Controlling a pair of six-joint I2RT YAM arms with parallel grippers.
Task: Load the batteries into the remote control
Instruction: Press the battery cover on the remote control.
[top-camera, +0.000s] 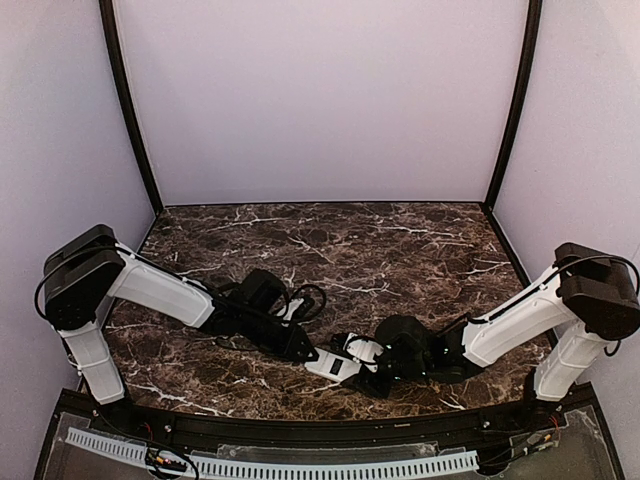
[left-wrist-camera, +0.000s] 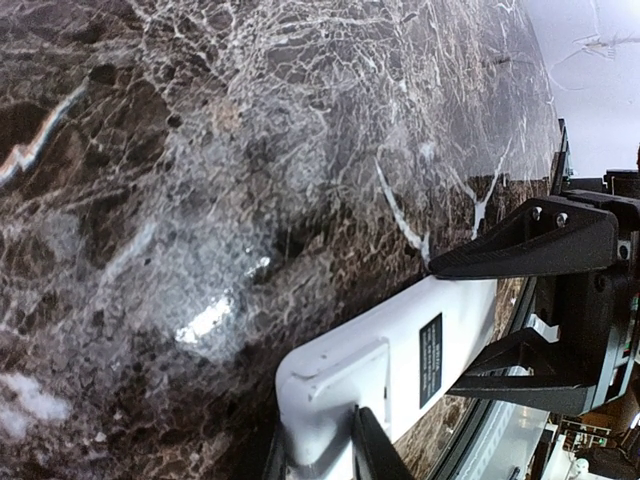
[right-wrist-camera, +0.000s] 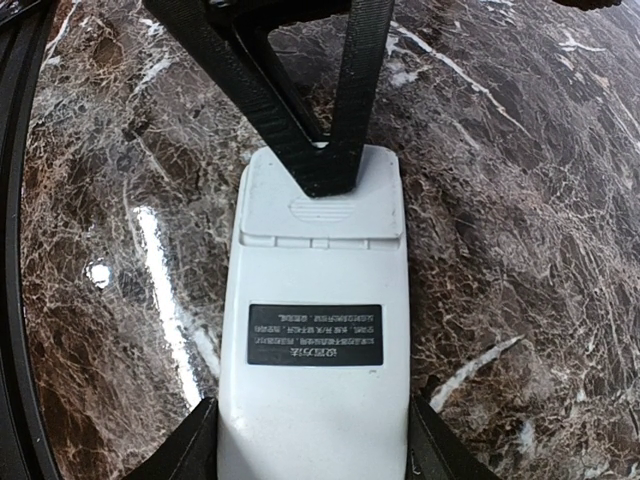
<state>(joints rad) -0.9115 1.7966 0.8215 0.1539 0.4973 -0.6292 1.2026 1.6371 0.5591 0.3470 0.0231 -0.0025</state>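
Note:
The remote control (top-camera: 335, 366) lies back up on the marble table, near the front middle. Its white back with a black label shows in the right wrist view (right-wrist-camera: 314, 400) and the left wrist view (left-wrist-camera: 420, 340). The battery cover (right-wrist-camera: 320, 205) sits in place at its far end. My right gripper (right-wrist-camera: 312, 455) is shut on the remote's sides at the label end. My left gripper (left-wrist-camera: 322, 462) is closed round the cover end, one finger (left-wrist-camera: 372, 450) on the cover, the other at the end edge. No batteries are in view.
The table's front edge with its black rail (top-camera: 300, 425) runs just in front of the remote. A black cable loop (top-camera: 306, 300) lies by the left arm. Pale walls enclose the table on three sides.

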